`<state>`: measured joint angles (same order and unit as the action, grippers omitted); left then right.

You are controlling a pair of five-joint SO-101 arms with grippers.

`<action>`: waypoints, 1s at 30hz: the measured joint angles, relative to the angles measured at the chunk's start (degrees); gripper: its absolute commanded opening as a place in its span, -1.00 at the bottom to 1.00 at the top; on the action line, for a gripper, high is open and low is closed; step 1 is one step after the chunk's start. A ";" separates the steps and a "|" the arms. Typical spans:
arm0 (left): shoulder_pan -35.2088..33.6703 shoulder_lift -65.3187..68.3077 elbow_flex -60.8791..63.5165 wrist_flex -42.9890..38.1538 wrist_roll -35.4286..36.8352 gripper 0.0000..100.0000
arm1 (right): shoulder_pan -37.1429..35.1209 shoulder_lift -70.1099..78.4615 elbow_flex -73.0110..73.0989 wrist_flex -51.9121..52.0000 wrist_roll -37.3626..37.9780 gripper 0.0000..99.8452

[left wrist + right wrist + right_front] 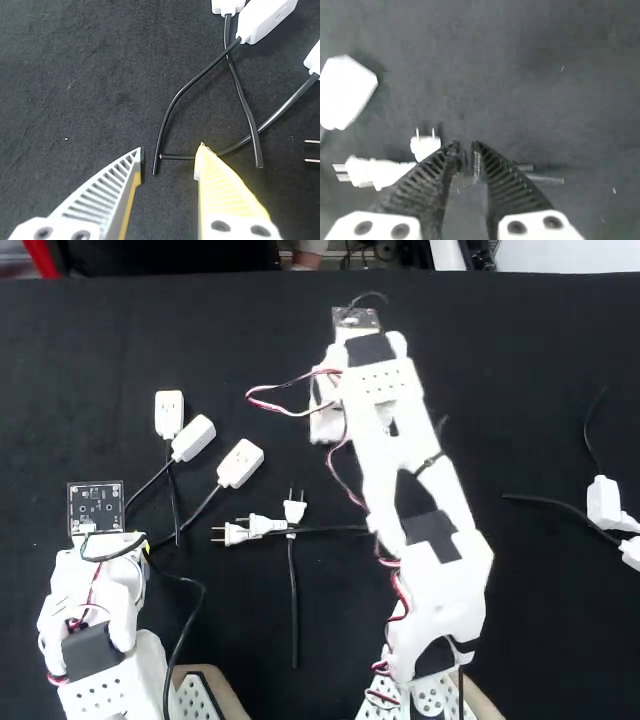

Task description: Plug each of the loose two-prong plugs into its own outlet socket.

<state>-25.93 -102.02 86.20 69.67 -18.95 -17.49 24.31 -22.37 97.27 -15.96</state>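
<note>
Three white outlet sockets lie at the left on black cables. Three loose white two-prong plugs rest mid-table: one has its prongs pointing away, the other two point their prongs left. My left gripper is open and holds nothing, hovering over a cable end, with a socket further ahead. My right gripper has its black fingers nearly together, just beside the plugs. Plug cable runs behind its tips; I cannot tell whether it is held.
The right arm stretches up the middle of the black table and covers part of the plug cables. More white connectors on a black cable lie at the right edge. One cable runs toward the front edge.
</note>
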 measured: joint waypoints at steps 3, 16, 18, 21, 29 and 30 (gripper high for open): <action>0.00 0.00 0.00 0.00 0.00 -0.64 | -4.66 0.00 3.08 0.70 2.46 -0.92; 0.00 0.00 0.53 0.00 0.00 -0.64 | -17.76 -0.18 25.05 -17.67 0.18 -0.77; 0.00 0.00 0.53 0.00 0.00 -0.64 | -17.85 -0.53 26.46 -19.78 -0.62 -0.76; 0.00 0.00 0.53 0.00 0.00 -0.64 | -17.85 -1.32 28.66 -22.86 -1.49 -0.76; 0.00 0.00 0.53 0.00 0.00 -0.64 | -15.56 -0.26 30.77 -26.46 -1.58 -0.76; 0.00 0.00 0.53 0.00 0.00 -0.64 | -15.03 0.70 30.24 -26.46 -1.58 -0.76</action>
<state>-25.93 -102.02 86.73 69.67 -18.95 -32.53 25.01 7.87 70.81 -17.54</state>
